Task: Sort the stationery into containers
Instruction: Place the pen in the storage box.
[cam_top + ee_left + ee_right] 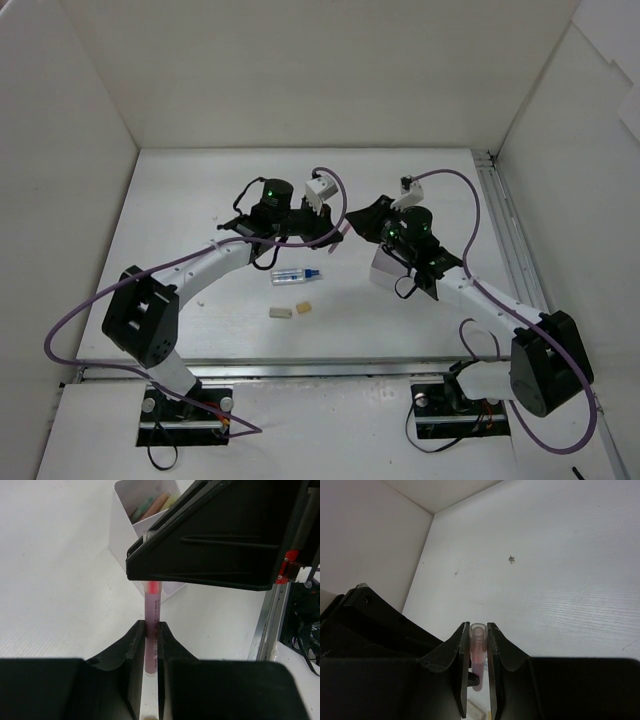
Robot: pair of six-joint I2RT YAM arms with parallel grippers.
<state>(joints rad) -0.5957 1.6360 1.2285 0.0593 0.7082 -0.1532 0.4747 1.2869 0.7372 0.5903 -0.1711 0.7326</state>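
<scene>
A red pen (pixel 151 630) hangs above the table between both grippers, near the middle. My left gripper (pixel 151 625) is shut on the pen's lower shaft. My right gripper (pixel 478 627) is shut on the pen's clear cap end (pixel 479 639). In the top view the left gripper (pixel 333 232) and the right gripper (pixel 356 226) meet tip to tip. The white divided box (pixel 125 535) stands just beyond, with pale pens inside, and is partly hidden under the right arm in the top view (pixel 384 270). A clear tube with a blue end (pixel 295 275) and two beige erasers (pixel 281 312) (pixel 304 307) lie on the table.
White walls enclose the table on three sides. A metal rail (pixel 500 220) runs along the right edge. Purple cables loop above both arms. A small white scrap (pixel 214 214) lies at the left.
</scene>
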